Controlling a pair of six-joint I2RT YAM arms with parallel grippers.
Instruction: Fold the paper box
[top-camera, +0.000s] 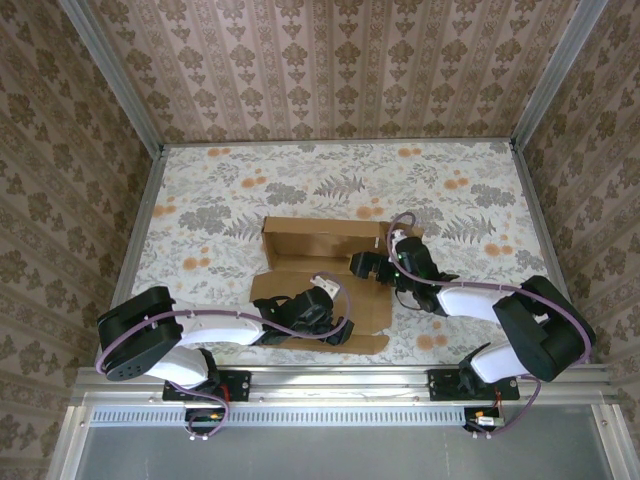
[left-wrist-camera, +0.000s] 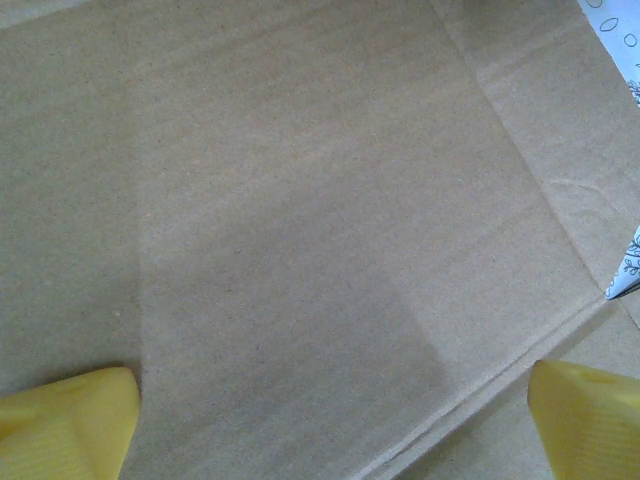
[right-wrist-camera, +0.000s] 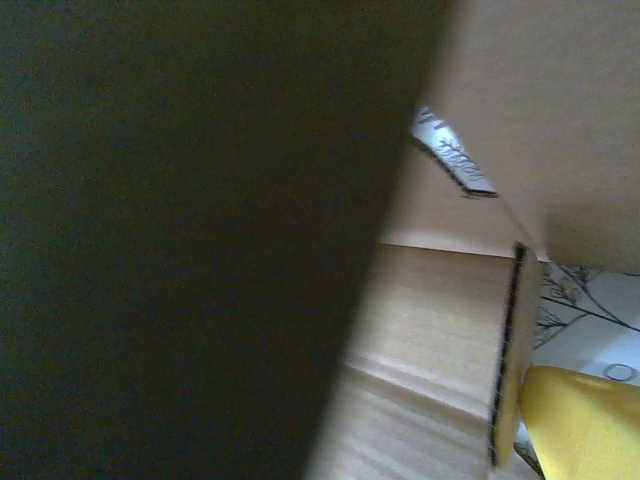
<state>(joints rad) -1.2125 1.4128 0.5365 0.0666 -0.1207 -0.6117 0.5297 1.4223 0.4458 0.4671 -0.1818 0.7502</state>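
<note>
Looks like a lab test booth, tbh: wallpaper panels (top-camera: 330, 60) all round, aluminium frame rails (top-camera: 340, 378), floral-print bench (top-camera: 470, 170).

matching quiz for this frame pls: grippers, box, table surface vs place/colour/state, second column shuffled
Column 1:
1. left gripper
2. right gripper
3. paper box
4. table covering

Column 2:
A. floral print, grey leaves with orange blooms
B. plain brown, unprinted, lying mid-table
C. open wide, over a flat cardboard panel
D. at the box's right end, next to a flap edge

Pairs: 1-C, 2-D, 3-B, 4-A
</note>
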